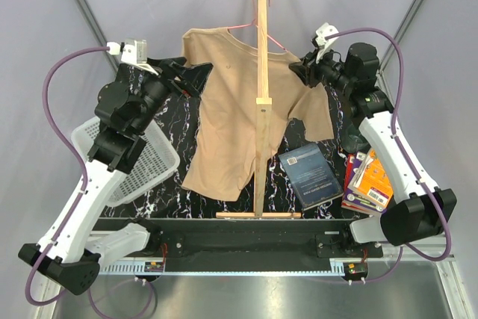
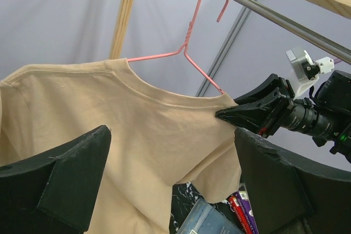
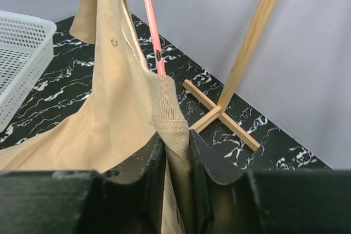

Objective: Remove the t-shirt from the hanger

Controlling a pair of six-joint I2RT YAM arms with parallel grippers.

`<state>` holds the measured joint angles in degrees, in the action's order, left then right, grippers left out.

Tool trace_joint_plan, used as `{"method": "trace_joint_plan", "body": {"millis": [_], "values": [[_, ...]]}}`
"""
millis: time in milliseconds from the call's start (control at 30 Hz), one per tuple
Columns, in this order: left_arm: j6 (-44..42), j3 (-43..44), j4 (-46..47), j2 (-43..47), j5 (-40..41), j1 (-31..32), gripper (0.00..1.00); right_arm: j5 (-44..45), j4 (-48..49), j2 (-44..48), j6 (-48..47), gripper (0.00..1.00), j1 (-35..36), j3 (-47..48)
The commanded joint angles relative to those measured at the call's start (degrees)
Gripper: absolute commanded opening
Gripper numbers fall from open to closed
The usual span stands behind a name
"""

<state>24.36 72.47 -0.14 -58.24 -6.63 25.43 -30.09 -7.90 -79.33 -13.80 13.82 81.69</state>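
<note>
The tan t-shirt [image 1: 231,117] hangs on the pink wire hanger [image 1: 243,26], whose hook sits over a metal rod [image 2: 274,17] at the top of the wooden stand [image 1: 261,72]. My right gripper [image 1: 297,65] is shut on the shirt's right shoulder by the collar seam [image 3: 173,121]; the pink wire [image 3: 151,20] runs up just above its jaws. My left gripper [image 1: 183,74] is open at the shirt's left sleeve. In the left wrist view its wide jaws frame the shirt's front [image 2: 159,130] and hold nothing, and the hanger [image 2: 186,42] and the right gripper [image 2: 227,113] show behind.
A white mesh basket [image 1: 142,162] lies at the left under the left arm. A dark blue book [image 1: 310,177] and a stack of colourful books [image 1: 370,181] lie at the right. The stand's wooden base [image 1: 258,215] crosses the black marbled mat [image 1: 168,184].
</note>
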Motion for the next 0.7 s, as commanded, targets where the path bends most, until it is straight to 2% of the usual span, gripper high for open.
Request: {"method": "trace_joint_plan", "body": {"millis": [0, 200, 233, 300, 500, 667], "values": [[-1.0, -1.3, 3.4, 0.8, 0.6, -0.2, 0.99, -4.3, 5.3, 2.9, -0.2, 0.25, 0.2, -1.0], [-0.8, -1.9, 4.6, 1.0, -0.5, -0.2, 0.99, -5.9, 9.4, 3.4, 4.0, 0.13, 0.2, -0.5], [-0.8, -2.1, 4.8, 1.0, -0.4, -0.2, 0.99, -5.5, 9.7, 3.5, 4.2, 0.06, 0.2, -0.1], [-1.0, -2.5, 5.3, 1.5, -0.3, -0.2, 0.99, -4.9, 9.3, 3.6, 3.4, 0.0, 0.2, 0.4], [-1.8, -2.7, 5.4, 1.7, 0.0, -0.1, 0.99, -3.0, 8.3, 6.1, -3.7, 0.0, 0.2, 1.1], [-1.6, -2.9, 5.9, 1.9, -0.6, -0.1, 0.99, -5.0, 3.0, 5.6, -5.0, 0.0, 0.2, 5.1]]}}
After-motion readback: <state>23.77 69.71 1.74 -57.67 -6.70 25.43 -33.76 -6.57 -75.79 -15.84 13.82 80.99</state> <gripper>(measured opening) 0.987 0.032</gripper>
